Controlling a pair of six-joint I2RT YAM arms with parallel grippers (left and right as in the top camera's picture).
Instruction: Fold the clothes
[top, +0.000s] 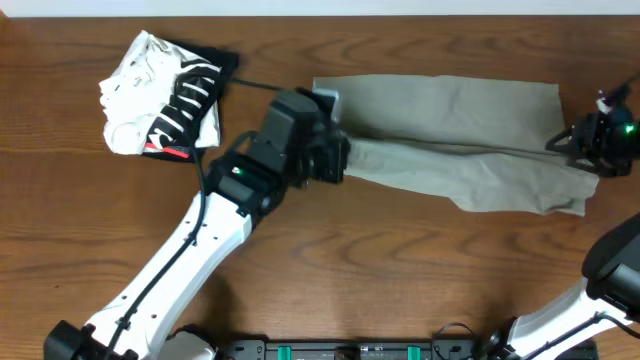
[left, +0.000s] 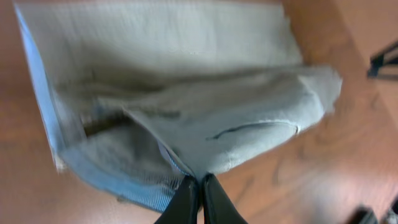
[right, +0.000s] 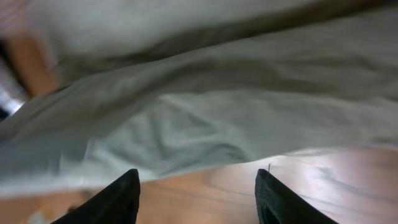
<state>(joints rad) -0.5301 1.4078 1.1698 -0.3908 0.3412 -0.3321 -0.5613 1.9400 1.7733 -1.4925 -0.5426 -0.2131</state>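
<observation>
Overhead, the striped garment lies far left. The left gripper is closed, pinching the waistband of the khaki shorts, which stretch across the middle of the table. The right gripper stands wide at the hem, holding nothing. If only the left one pulls, the fold may go crooked.
</observation>
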